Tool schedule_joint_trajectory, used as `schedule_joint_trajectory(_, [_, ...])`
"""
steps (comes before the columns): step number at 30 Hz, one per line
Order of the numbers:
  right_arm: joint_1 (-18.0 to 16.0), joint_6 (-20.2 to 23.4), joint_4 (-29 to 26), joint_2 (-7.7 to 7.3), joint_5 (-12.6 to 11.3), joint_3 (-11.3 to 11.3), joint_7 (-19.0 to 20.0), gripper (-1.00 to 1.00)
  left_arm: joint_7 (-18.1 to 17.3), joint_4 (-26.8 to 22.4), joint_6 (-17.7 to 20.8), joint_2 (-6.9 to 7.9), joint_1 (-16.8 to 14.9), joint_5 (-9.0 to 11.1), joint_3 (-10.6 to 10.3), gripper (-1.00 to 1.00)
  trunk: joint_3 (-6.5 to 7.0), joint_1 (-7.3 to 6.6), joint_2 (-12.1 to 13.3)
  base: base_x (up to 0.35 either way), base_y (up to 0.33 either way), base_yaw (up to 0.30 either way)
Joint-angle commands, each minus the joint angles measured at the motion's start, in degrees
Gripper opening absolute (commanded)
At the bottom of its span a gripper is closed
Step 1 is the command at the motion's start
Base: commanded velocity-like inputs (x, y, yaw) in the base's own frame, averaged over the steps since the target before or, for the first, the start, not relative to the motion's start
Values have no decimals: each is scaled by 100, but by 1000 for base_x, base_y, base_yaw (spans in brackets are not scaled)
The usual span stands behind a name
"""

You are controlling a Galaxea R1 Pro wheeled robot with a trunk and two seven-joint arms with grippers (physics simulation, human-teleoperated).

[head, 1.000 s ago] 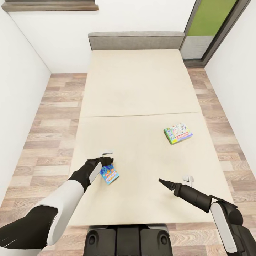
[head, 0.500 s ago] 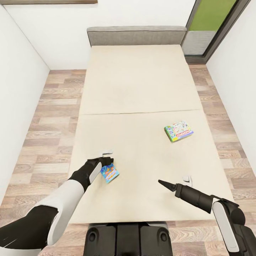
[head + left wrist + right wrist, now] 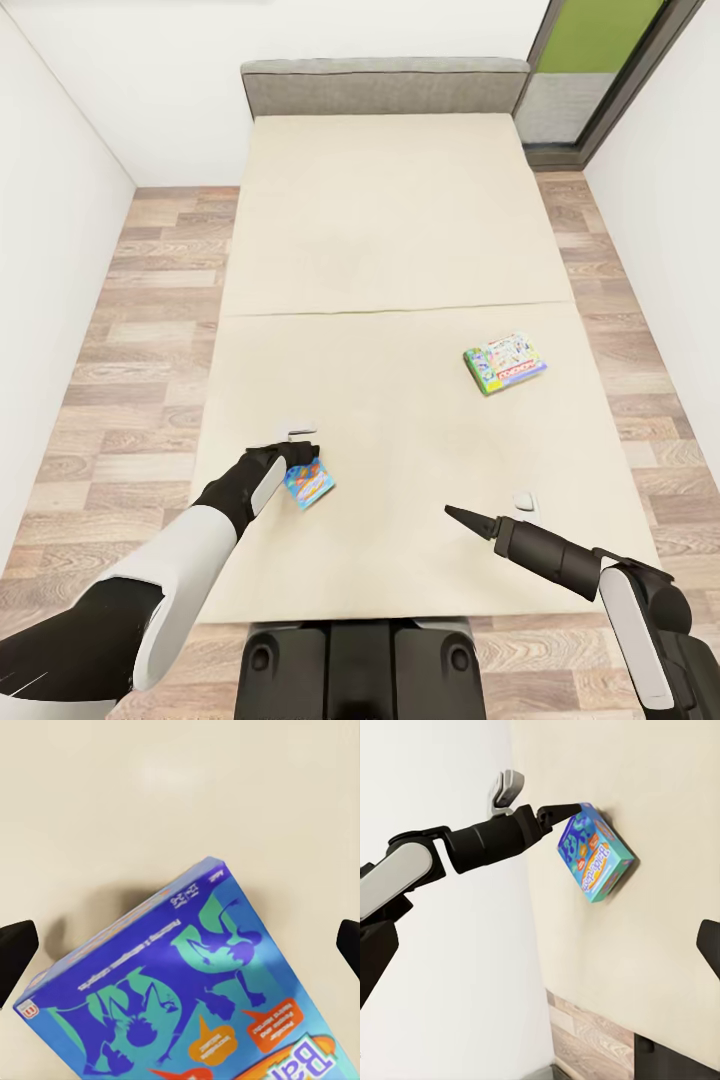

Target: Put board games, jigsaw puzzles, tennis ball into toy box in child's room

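Observation:
On the bed, a low beige mattress with a grey headboard, lie two board games. My left gripper is open over the smaller blue board game, which lies on the mattress near the front left. The left wrist view shows that blue box close up, with a shadow under it. From the right wrist view the same box lies on the bed beside the left fingertip. The green-white-red board game lies flat at the right of the bed. My right gripper is open over the front right, apart from both boxes.
Wood-plank floor runs along both sides of the bed. White walls close in at the left and right. A grey-framed window stands at the back right. My base is at the foot of the bed.
The whole view has shifted, so the bed and headboard sit a little higher in the picture. Both arms keep their poses and the blue board game stays on the bed under the open left gripper.

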Motion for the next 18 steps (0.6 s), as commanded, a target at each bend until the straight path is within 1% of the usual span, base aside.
schedule_joint_trajectory(1, [-2, 14, -1, 0, 2, -5, 20, 100, 49, -10, 26, 4, -1, 61, -44, 100, -9, 3, -9, 0, 0, 0])
schedule_joint_trajectory(12, [-1, -27, -2, 26, 5, -5, 23, 100, 56, -10, -19, 10, -1, 60, -39, 100, -17, 3, -9, 0, 0, 0])
schedule_joint_trajectory(18, [-1, -30, -2, 41, 10, -5, 23, 100, 55, 3, -344, 10, 6, 46, -45, 100, -18, 3, -9, 0, 0, 0])
